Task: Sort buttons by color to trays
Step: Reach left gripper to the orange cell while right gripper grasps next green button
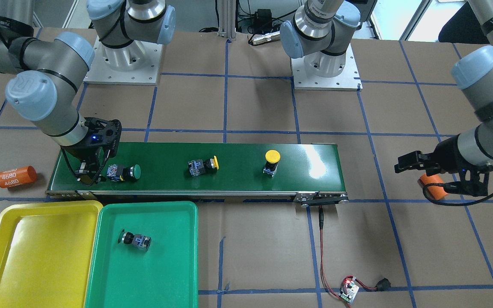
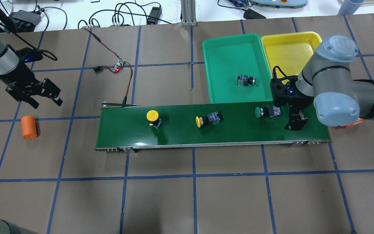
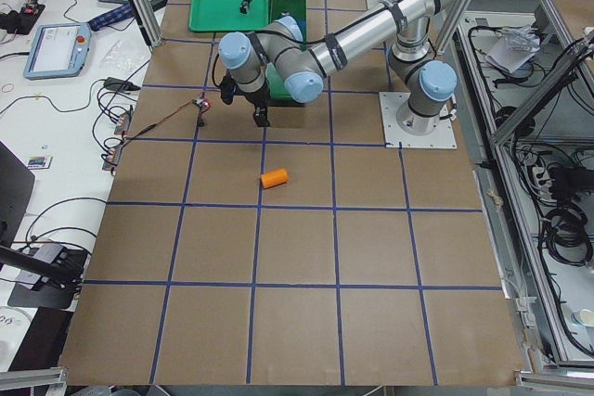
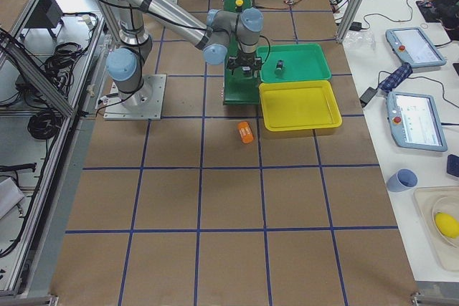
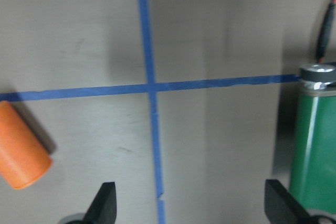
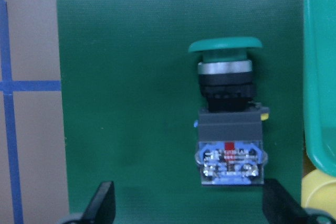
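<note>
Taken from the robot's left across to its right, the left gripper [image 2: 47,104] hangs over bare table with its fingers spread wide and nothing between them. It is near an orange cylinder [image 2: 29,127] and well apart from every button.

On the conveyor belt [image 2: 232,133] come 3 buttons in a row. An upright yellow button [image 2: 153,117] is first. A yellow button lying on its side [image 2: 208,119] is second. Third is the green button on the belt [image 2: 268,111], also on its side.

That last 1 is what the coming move appears to turn on. Its long axis runs along the belt, with the cap pointing toward the robot's left and the terminal block toward the right gripper [image 2: 295,125]. That gripper hovers just beside it at the belt's right end, wide open and empty.

In the right wrist view the body lies ahead of the fingertips and off toward the view's right finger, its axis square to the line between them. A short advance with a sideways shift would probably let the fingers close across the block.

Just beyond the belt, the green tray [image 2: 226,52] already holds 1 green button [image 2: 246,80]. No button shows in the yellow tray [image 2: 287,48] beside it, though the right arm hides part of it.
</note>
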Tool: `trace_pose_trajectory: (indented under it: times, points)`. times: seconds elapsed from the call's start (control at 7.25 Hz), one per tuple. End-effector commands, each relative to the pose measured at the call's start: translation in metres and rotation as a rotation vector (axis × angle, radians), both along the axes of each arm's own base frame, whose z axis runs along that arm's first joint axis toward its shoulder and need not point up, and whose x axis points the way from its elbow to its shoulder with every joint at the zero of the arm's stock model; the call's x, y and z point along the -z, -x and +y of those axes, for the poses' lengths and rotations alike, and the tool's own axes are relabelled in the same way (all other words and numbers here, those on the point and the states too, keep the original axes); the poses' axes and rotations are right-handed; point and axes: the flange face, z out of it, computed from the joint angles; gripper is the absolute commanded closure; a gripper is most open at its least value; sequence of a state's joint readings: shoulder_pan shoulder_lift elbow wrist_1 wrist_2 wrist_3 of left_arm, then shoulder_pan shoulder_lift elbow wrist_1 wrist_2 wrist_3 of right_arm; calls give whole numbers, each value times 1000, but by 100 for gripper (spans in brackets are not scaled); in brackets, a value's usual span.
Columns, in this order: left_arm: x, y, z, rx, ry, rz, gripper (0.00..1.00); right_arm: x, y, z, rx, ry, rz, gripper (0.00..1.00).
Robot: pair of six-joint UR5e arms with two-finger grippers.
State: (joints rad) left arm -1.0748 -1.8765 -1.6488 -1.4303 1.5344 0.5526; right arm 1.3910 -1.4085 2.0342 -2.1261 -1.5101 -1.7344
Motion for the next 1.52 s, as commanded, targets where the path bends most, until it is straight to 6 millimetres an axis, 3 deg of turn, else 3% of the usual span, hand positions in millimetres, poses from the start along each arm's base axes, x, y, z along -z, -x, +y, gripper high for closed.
trace_pose_trajectory:
  times: [0.0,0.14,0.28,0.41,0.55,0.83,1.1,1.24,1.38]
  points:
    - [19,-77,16,-33,5,20,0,-3,-1,0,6,8,-5,8]
    - [38,-112,18,-92,56,-11,0,-3,-2,0,3,8,-5,16]
    - [51,-127,9,-102,132,-70,0,-3,-2,0,1,8,-5,25]
    - [69,-134,6,-148,135,-87,0,-2,-1,0,1,6,-1,55]
    - [93,-141,13,-214,104,-68,0,-3,0,-1,2,8,4,75]
    - [111,-141,17,-303,57,-66,0,-11,2,-12,13,34,12,85]
    - [127,-137,27,-320,31,-56,0,-35,-3,-41,34,95,14,89]
    - [128,-136,26,-331,33,-57,37,-39,-14,-62,5,112,24,89]
    - [131,-134,24,-349,30,-48,66,-32,-22,-85,-4,114,9,89]
